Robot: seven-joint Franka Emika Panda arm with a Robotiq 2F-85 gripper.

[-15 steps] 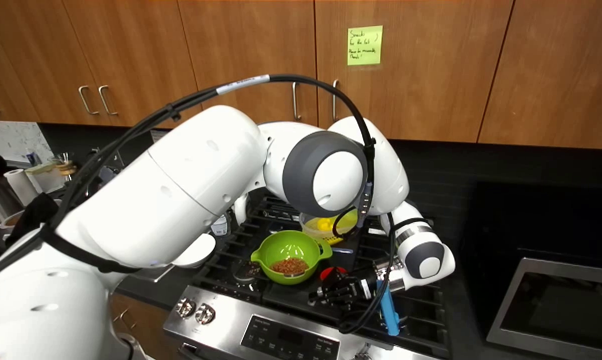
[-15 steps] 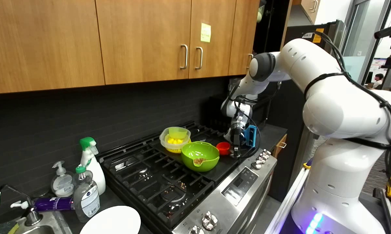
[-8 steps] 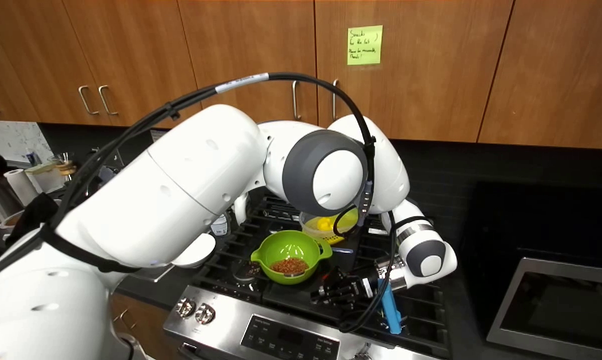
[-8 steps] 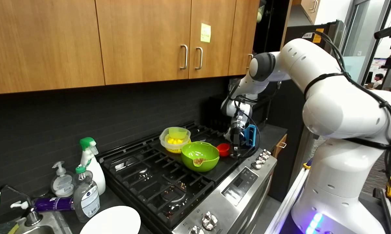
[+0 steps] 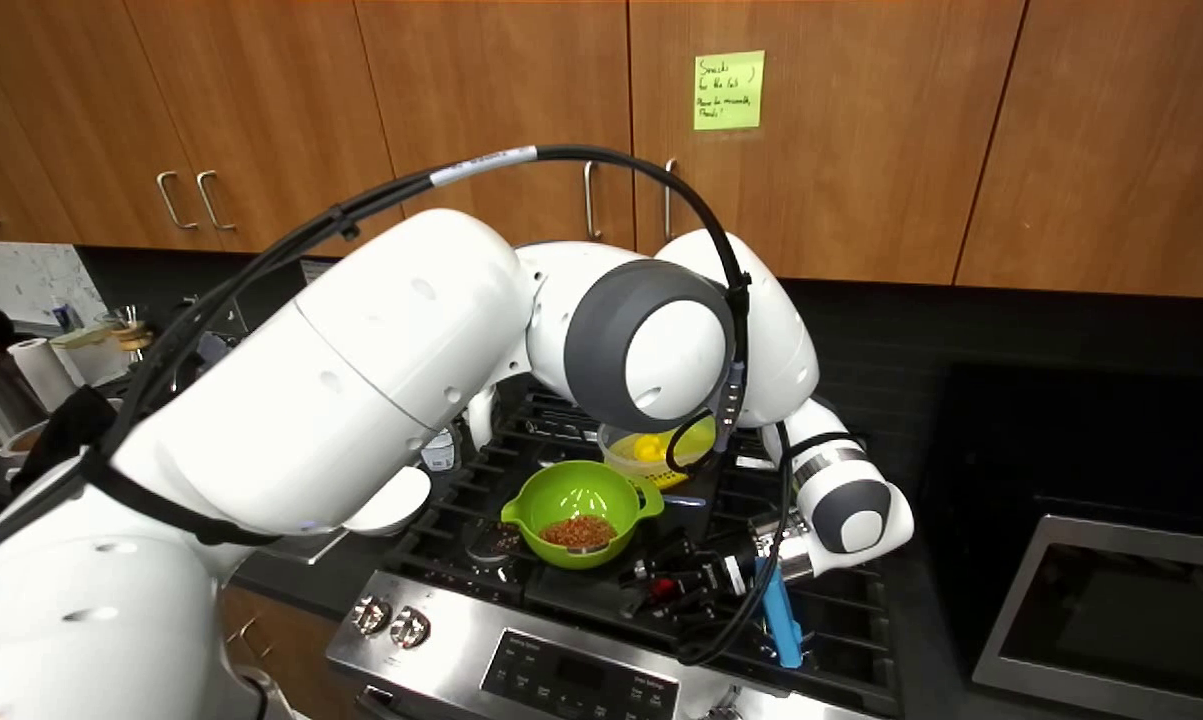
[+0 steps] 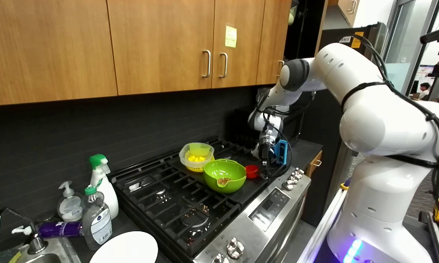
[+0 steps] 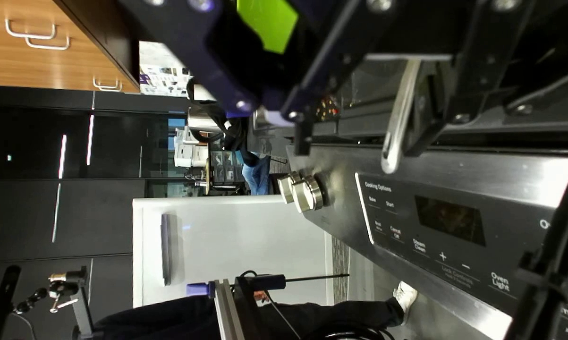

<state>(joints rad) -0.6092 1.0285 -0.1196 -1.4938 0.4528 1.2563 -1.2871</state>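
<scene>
In the wrist view my pincer (image 7: 361,141) stood parted, released. Just beside it the red cup (image 6: 252,172) sat on the stove (image 6: 234,228), mouth upward, near the green bowl (image 6: 224,166); I couldn't tell its long axis.

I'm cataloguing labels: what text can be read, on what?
Black rectangular oven control panel:
"Cooking Options"
"Bake"
"Start"
"Cancel Off"
"Steam Clean"
"+"
"-"
"Lock Controls"
"Oven Light"
Other print: blurred or cut off.
Yellow square paper note: "Snacks for the"; rest blurred.
Clear green-capped plastic bottle, other labels: too small.
</scene>
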